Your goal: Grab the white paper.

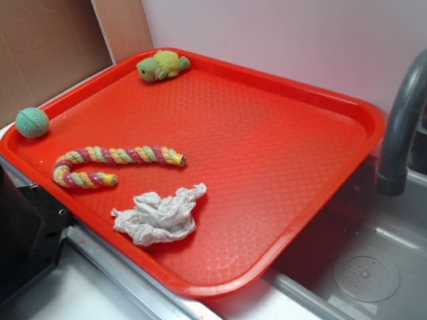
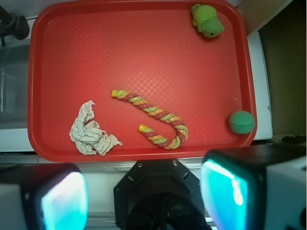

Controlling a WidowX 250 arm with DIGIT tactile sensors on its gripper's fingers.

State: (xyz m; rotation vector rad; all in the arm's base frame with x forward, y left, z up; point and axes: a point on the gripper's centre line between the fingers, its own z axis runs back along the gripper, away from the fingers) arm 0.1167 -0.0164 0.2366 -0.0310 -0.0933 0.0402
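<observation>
- Red tray (image 1: 280,127) carries the white paper (image 1: 160,215), crumpled, at 7 o'clock in the wrist view, just beside the rope toy (image 1: 110,163).
- Hand (image 2: 144,191) hangs apart, fingers spread open, empty.

The gripper (image 2: 144,191) fingers (image 2: 230,194) are showing up as big blurry blobs running off the bottom of the wrist view. The faucet (image 1: 400,127) is getting cropped by the right edge in the exterior view, and the sink (image 1: 367,273) too.

Tool (image 2: 144,191) wide open, 2 fingers (image 2: 62,199) spread, holding nothing.
</observation>
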